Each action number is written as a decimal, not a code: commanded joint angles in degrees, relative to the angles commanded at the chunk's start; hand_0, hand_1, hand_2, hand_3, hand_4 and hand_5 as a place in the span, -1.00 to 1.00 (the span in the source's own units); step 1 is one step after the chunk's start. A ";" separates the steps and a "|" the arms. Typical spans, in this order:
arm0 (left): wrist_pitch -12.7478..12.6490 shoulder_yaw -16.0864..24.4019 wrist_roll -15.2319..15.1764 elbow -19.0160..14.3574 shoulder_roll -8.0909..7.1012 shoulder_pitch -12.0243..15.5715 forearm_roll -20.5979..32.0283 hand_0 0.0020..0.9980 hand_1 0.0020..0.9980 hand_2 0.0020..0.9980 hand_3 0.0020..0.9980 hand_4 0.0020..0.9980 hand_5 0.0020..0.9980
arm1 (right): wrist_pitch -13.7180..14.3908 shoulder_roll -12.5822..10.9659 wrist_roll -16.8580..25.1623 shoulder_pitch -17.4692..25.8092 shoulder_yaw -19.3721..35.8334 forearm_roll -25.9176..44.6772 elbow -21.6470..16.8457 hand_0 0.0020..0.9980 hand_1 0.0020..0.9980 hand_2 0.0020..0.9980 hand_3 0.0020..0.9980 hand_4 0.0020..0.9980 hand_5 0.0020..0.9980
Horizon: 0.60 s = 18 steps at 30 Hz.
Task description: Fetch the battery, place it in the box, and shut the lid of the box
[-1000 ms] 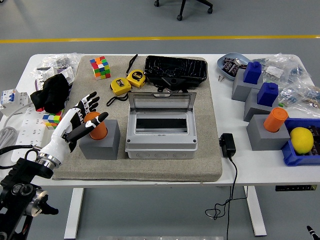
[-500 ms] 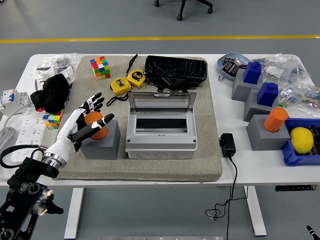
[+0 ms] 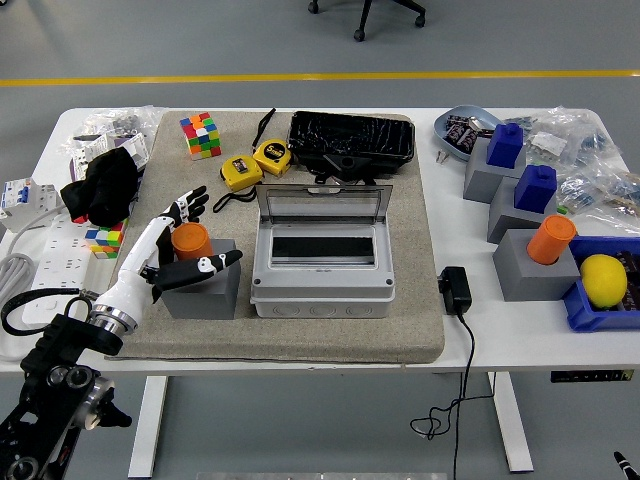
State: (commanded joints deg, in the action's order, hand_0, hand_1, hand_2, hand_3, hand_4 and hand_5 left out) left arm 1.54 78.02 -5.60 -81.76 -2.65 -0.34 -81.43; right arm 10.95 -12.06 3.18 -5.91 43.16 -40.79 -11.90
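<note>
The battery, an orange cylinder (image 3: 189, 241), stands upright in a grey holder block (image 3: 207, 291) on the felt mat, left of the box. My left hand (image 3: 198, 233) is open around it: the fingers (image 3: 183, 208) are spread behind and to its left, and the thumb (image 3: 222, 262) lies across the block's top in front of it. It has no grip on the battery. The grey box (image 3: 322, 285) sits mid-mat with its clear lid (image 3: 322, 204) standing open at the back.
Two yellow tape measures (image 3: 255, 163), a black case (image 3: 351, 140) and a Rubik's cube (image 3: 201, 134) lie behind the box. A second orange cylinder (image 3: 551, 238), blue-topped grey blocks (image 3: 520, 190), a lemon (image 3: 604, 279) and a black adapter (image 3: 455, 289) are to the right.
My left hand has lowered. The thumb has dropped from across the battery to the block's top, so more of the battery shows.
</note>
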 joint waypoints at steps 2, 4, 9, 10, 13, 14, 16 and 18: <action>-0.58 -0.41 -0.27 0.55 0.08 -0.36 0.25 0.77 0.89 0.74 0.77 1.00 -1.00 | -0.01 0.00 -0.01 -0.04 -0.03 0.02 -0.01 0.61 0.53 0.50 0.54 1.00 1.00; -1.21 -0.83 -0.57 1.10 0.19 -0.72 0.54 0.77 0.89 0.74 0.77 1.00 -1.00 | -0.03 0.01 -0.02 -0.06 -0.02 0.01 -0.01 0.61 0.53 0.50 0.54 1.00 1.00; -2.17 -2.20 -0.98 1.95 0.21 -1.29 1.99 0.71 0.82 0.56 0.54 1.00 -1.00 | -0.04 -0.11 0.01 -0.09 -0.15 0.12 0.02 0.61 0.53 0.50 0.53 1.00 1.00; -2.31 -2.43 -1.05 2.09 0.23 -1.32 2.36 0.71 0.82 0.56 0.54 1.00 -1.00 | -0.04 -0.11 0.01 -0.07 -0.16 0.12 0.02 0.61 0.53 0.50 0.53 1.00 1.00; -2.68 -2.98 -1.22 2.51 0.36 -1.37 3.74 0.61 0.72 0.46 0.45 1.00 -1.00 | -0.02 -0.10 0.01 0.00 -0.33 0.18 0.06 0.61 0.53 0.50 0.53 1.00 1.00; -2.80 -3.11 -1.26 2.64 0.37 -1.38 4.13 0.61 0.72 0.46 0.45 1.00 -1.00 | -0.02 -0.10 0.00 0.00 -0.35 0.17 0.05 0.61 0.53 0.50 0.53 1.00 1.00; -3.04 -3.33 -1.33 2.86 0.35 -1.40 4.60 0.61 0.72 0.46 0.45 1.00 -1.00 | -0.05 -0.10 -0.01 0.00 -0.34 0.11 0.00 0.61 0.53 0.50 0.53 1.00 1.00; -3.24 -3.50 -1.40 3.02 0.31 -1.40 4.99 0.57 0.67 0.35 0.38 1.00 -1.00 | -0.08 -0.12 0.00 -0.04 -0.37 0.11 -0.03 0.61 0.53 0.50 0.53 1.00 1.00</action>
State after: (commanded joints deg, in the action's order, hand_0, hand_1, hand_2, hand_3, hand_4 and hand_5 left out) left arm -1.70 74.52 -7.00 -78.74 -2.34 -1.74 -76.45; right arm 10.88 -12.17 3.18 -5.95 42.79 -40.68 -11.92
